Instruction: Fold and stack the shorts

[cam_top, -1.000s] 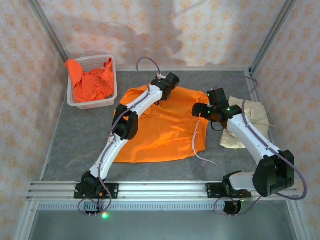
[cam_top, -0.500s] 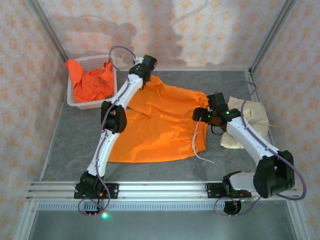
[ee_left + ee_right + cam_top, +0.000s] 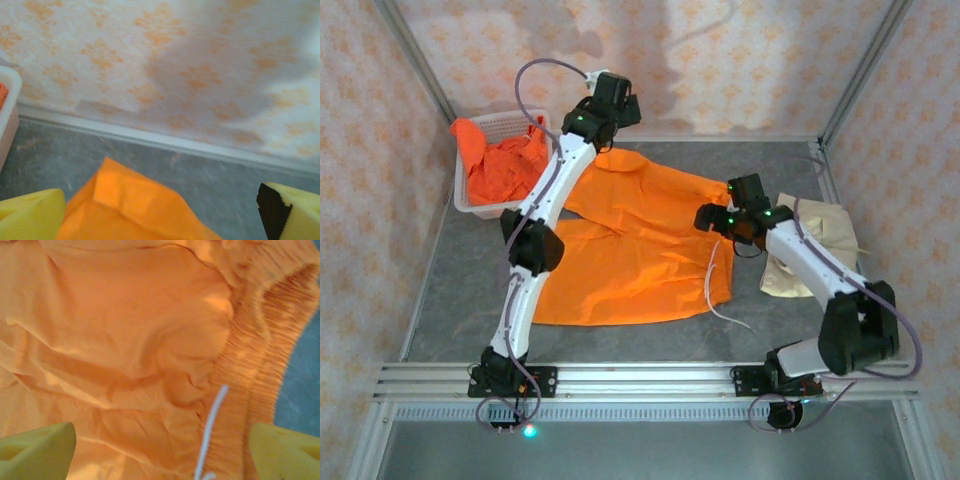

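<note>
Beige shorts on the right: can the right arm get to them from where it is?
Probably yes. The beige shorts lie uncovered beside that arm, and the right gripper hangs open over the orange shorts, holding nothing. It would need to pull back, though.

Cream walls [image 3: 740, 70] w/ orange floral print are boxing in a grey tabletop [image 3: 460, 285]. Soft shadows [image 3: 520, 55] are falling across the back one.
</note>
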